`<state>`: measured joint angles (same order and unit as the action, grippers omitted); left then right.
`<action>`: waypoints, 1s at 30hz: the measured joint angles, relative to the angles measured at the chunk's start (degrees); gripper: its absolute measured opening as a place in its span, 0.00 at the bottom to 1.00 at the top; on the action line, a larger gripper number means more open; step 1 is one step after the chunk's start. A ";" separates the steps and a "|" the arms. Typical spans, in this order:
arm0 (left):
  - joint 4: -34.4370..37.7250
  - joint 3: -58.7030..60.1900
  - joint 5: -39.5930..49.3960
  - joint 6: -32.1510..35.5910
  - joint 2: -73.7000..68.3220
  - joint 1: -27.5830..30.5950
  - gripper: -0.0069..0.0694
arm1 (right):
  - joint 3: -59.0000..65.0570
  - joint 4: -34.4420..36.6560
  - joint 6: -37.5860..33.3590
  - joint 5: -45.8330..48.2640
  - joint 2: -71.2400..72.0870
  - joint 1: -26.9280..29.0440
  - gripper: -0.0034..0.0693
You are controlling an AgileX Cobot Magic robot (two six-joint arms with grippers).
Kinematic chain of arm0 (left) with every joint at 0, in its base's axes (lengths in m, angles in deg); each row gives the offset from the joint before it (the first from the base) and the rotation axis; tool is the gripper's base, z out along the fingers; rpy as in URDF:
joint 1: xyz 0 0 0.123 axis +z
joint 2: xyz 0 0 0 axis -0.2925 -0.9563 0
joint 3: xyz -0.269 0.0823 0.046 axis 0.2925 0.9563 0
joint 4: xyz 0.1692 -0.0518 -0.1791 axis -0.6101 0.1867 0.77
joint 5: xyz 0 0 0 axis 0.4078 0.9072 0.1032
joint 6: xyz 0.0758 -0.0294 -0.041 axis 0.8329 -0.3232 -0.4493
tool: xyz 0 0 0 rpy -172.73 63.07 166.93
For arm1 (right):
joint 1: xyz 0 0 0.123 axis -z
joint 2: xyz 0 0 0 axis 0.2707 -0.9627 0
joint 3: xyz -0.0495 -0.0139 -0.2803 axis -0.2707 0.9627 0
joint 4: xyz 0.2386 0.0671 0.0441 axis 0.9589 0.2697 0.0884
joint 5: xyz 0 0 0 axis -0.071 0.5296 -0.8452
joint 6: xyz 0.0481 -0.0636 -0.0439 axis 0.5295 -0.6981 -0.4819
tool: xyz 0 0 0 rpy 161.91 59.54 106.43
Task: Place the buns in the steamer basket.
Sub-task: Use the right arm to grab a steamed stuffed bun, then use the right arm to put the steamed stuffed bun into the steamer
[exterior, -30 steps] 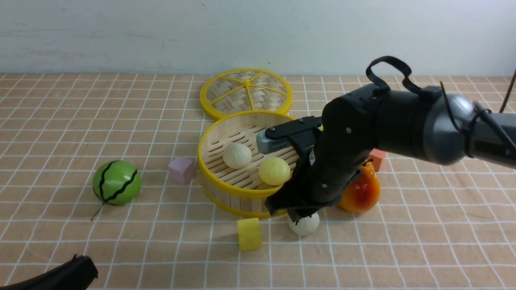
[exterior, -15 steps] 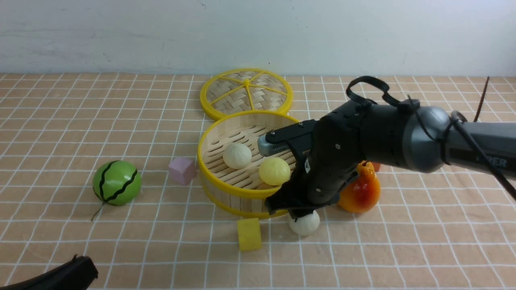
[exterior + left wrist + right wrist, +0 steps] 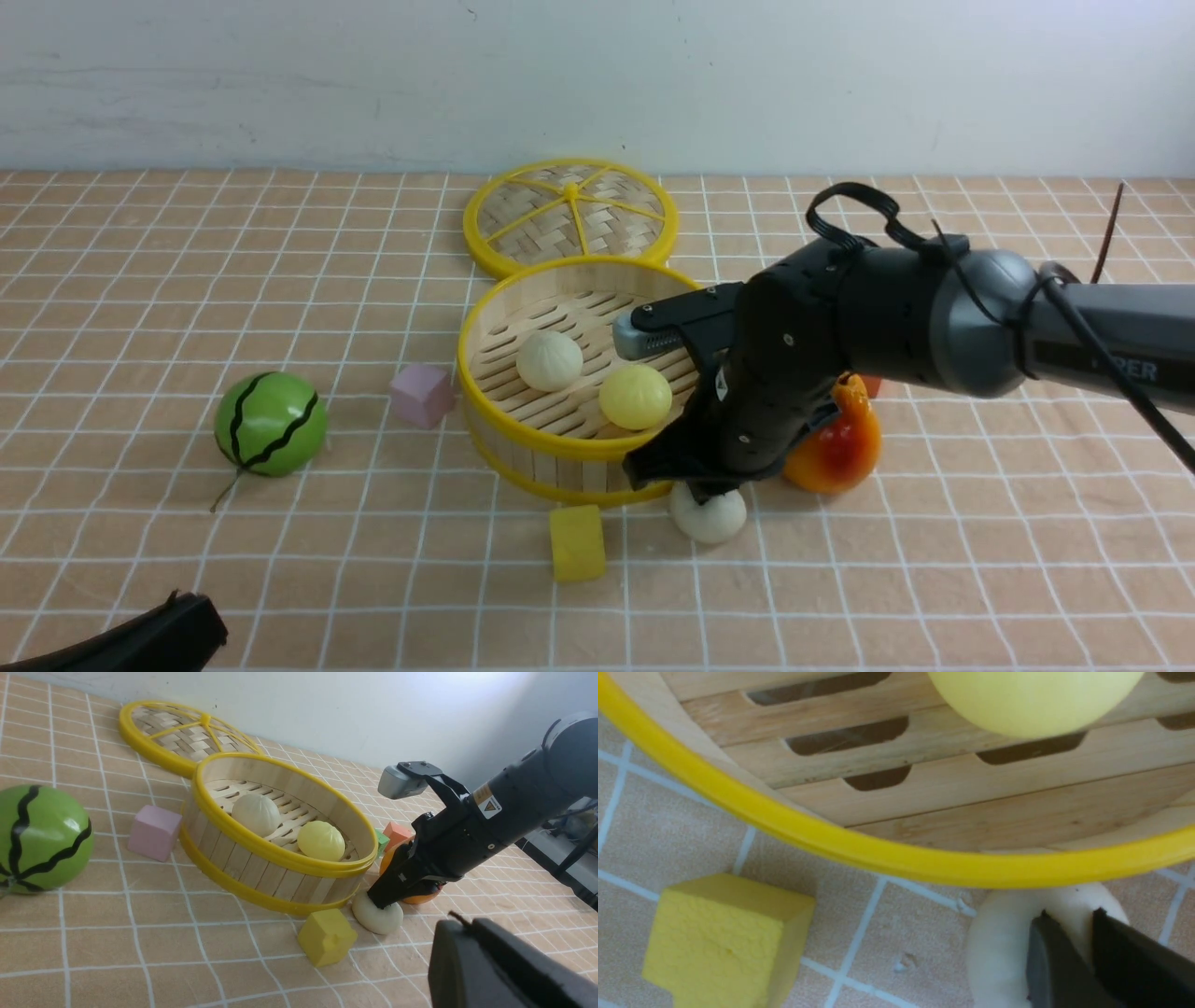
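Two buns lie on the slatted floor of the steamer basket (image 3: 551, 444): an off-white bun (image 3: 550, 361) and a pale yellow bun (image 3: 635, 397). A third bun (image 3: 709, 518) sits on the table (image 3: 187, 280) just outside the basket's near rim, beside a yellow cube (image 3: 577, 542). My right gripper (image 3: 702, 493) presses down on its top, fingers (image 3: 1052, 970) nearly together and, as far as the close view shows, pinching a fold of it. My left gripper (image 3: 495, 966) sits low at the near edge; its jaws are nearly shut.
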<state>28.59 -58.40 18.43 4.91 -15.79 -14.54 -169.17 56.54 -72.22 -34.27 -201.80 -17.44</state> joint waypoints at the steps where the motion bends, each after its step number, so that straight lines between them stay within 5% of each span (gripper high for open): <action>1: 0.00 0.00 0.00 0.00 0.00 0.00 0.11 | 0.00 0.31 -0.36 0.08 0.00 0.00 0.09; 12: 0.00 0.00 0.00 0.00 0.00 0.00 0.11 | -4.13 5.99 -5.62 10.96 8.36 0.00 0.06; 30: 0.00 0.00 0.00 0.00 0.00 0.00 0.12 | -32.04 5.28 -8.01 -10.05 -15.22 4.17 0.08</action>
<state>28.59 -58.40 18.43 4.91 -15.79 -14.54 -201.21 61.82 -80.23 -44.33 -217.02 -13.28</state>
